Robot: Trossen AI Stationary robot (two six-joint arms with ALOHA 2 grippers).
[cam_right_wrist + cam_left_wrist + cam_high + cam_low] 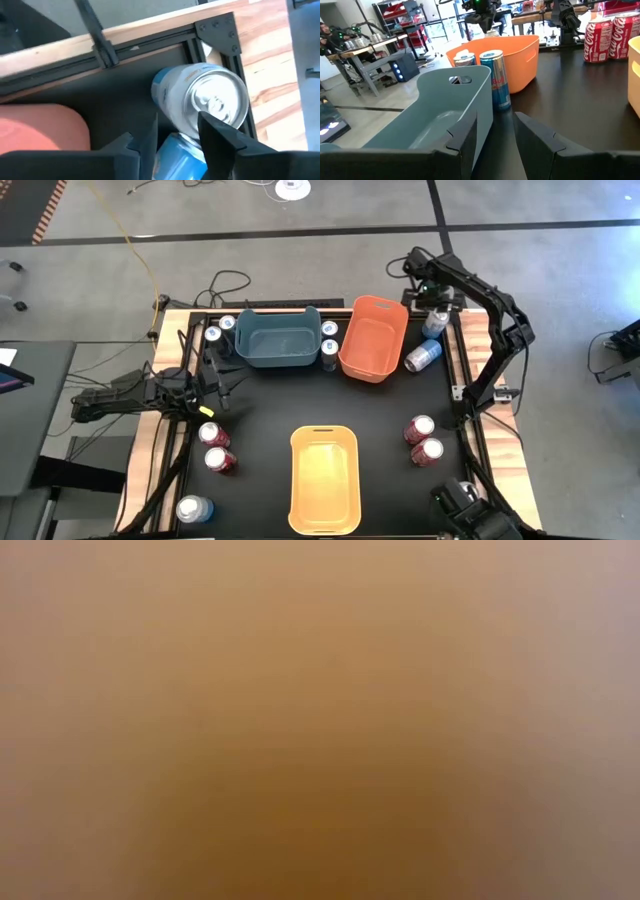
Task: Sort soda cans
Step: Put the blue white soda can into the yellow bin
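Observation:
My right gripper hovers open at the table's far right corner, above an upright silver-pale blue can. A second pale can lies on its side next to it. My left gripper stays open near the left edge, beside the teal bin. It faces two dark blue cans standing between the teal and orange bins. Two more dark blue cans stand left of the teal bin. Red cans stand in pairs at near left and right. One pale can stands at the near left corner.
The yellow-orange bin sits at the near middle and fills the low view with a blur. A black frame rail and the wooden table border run close behind the corner can. Open black table surface lies in the middle.

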